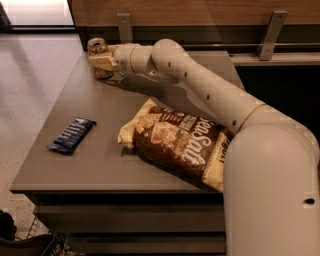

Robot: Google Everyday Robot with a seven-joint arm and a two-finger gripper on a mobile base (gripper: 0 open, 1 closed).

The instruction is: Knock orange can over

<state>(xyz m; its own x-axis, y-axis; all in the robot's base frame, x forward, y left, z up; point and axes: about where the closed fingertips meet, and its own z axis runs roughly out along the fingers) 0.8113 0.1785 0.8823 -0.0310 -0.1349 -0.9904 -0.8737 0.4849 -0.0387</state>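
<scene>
Orange can (96, 46): 1; gripper (101, 63) against it.

The table (100, 160) is smooth, matt grey-brown with a faint sheen. On it, the chip bag (185, 145) is crinkled, glossy film. Left of the chip bag, a dark blue wrapper (72, 135) looks like shiny plastic. The arm (210, 95) passing behind the chip bag is smooth cream plastic, satin in finish. Its gripper (101, 62), equally pale, sits far behind and left of the chip bag, at the orange can (96, 46). The can is metal, with a silvery rim and a mottled copper body. The wall panel (200, 10) beyond is wood.
</scene>
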